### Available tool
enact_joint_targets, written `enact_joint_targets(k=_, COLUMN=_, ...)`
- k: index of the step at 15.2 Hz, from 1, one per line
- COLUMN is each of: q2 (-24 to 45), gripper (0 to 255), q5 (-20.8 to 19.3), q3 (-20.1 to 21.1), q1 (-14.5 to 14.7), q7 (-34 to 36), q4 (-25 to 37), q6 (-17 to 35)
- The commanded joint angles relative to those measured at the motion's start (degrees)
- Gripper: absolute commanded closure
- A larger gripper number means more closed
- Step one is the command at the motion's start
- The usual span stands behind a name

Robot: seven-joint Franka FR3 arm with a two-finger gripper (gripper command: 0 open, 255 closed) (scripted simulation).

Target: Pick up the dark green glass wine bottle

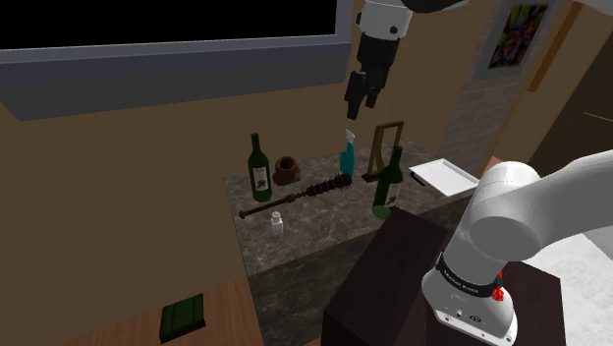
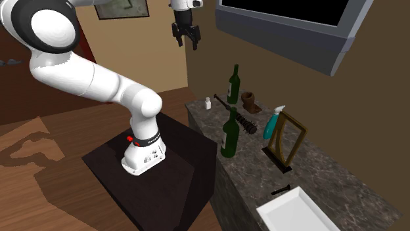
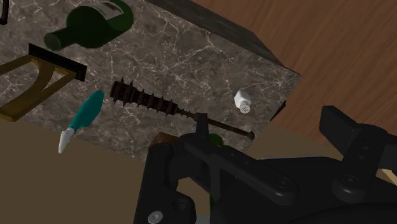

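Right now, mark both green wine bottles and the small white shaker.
Wine bottle on the shoulder view's left [image 1: 259, 177]: shoulder view, on its label.
Wine bottle on the shoulder view's right [image 1: 386, 193]: shoulder view, on its body.
White shaker [image 1: 277, 226]: shoulder view, on its side.

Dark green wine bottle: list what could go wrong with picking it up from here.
1. Two alike bottles stand on the counter: the far bottle beside the brown cup, the near bottle beside the frame. The gripper, high above, could go for either.
2. The near bottle has the teal spray bottle close by; a descent there might knock something over.
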Motion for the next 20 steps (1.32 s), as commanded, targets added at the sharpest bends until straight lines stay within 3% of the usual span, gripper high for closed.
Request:
enact_joint_targets(k=1, q2=0.00, gripper=0, q5=0.00, q3=0.00, q1=0.00, q7=0.00, q4=0.00, q6=0.00)
enact_joint_targets(k=11, q2=4.66, gripper=0, q5=-5.79, q3=-10.88, q1=-5.16, q7=-9.24, q4=-5.99, q6=6.13)
enact_joint_targets(k=20, q2=14.20, gripper=0, q5=-10.40, q3=-20.85, q1=-9.55, q7=-17.62, q4=-6.93, q6=12.91)
